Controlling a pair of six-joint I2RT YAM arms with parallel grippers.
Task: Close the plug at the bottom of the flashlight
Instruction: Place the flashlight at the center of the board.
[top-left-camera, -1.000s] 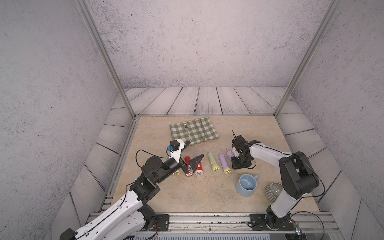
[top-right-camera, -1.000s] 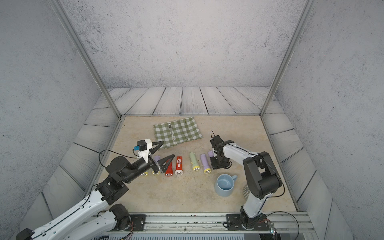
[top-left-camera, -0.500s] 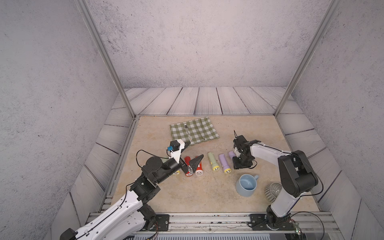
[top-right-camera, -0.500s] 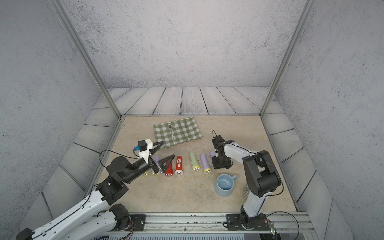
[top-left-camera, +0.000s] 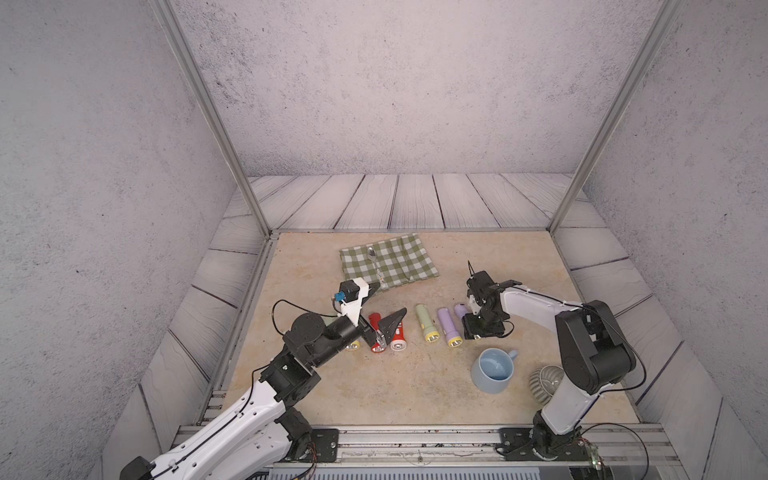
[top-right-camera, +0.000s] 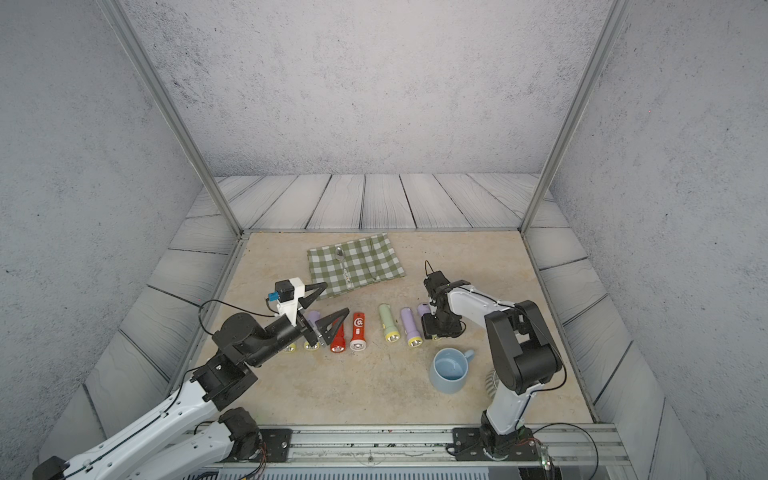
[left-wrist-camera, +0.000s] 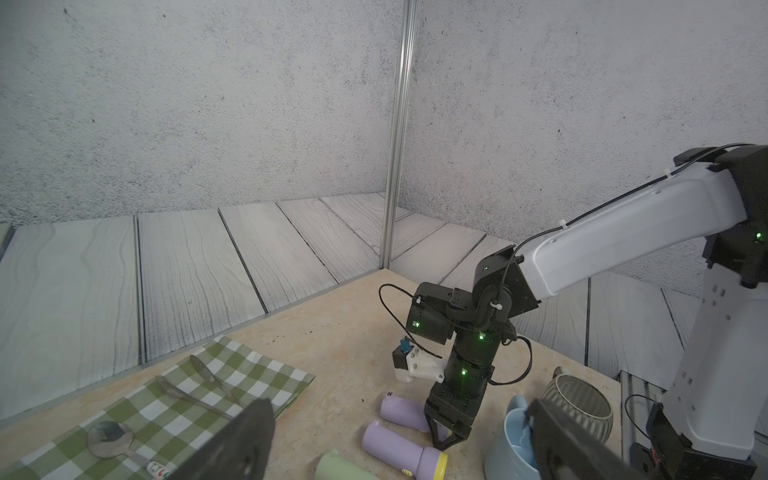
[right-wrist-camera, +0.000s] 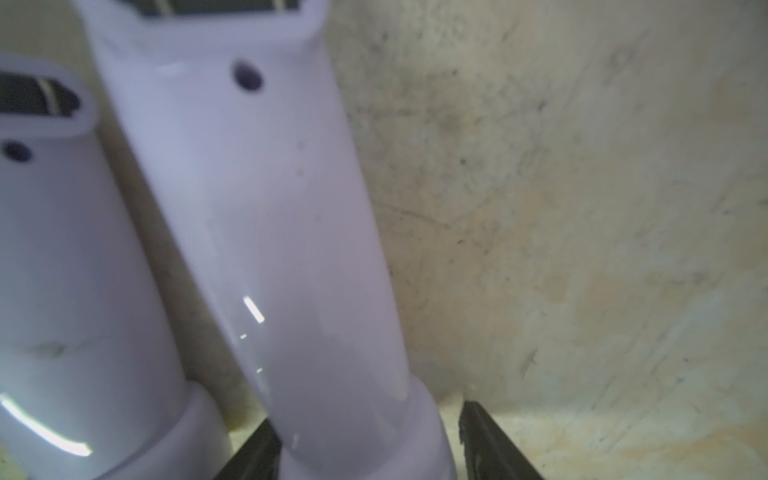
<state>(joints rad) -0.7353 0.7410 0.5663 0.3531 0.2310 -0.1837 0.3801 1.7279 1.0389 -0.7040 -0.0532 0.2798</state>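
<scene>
As it was earlier, left gripper (top-left-camera: 392, 297): wide open by red flashlights (top-left-camera: 397, 332).
Right gripper (right-wrist-camera: 365, 419): jaws wider now, seemingly loose around purple flashlight (right-wrist-camera: 270, 232).

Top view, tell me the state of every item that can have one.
purple flashlight, lying flat, not gripped.
right gripper, open, straddling the purple flashlight's head.
left gripper, open, holding nothing.
blue mug, upright, empty.
checked cloth, folded.
spoon, lying on the checked cloth.

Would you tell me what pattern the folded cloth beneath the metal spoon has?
Green and white checks, clearest on the folded cloth in a top view.
</scene>
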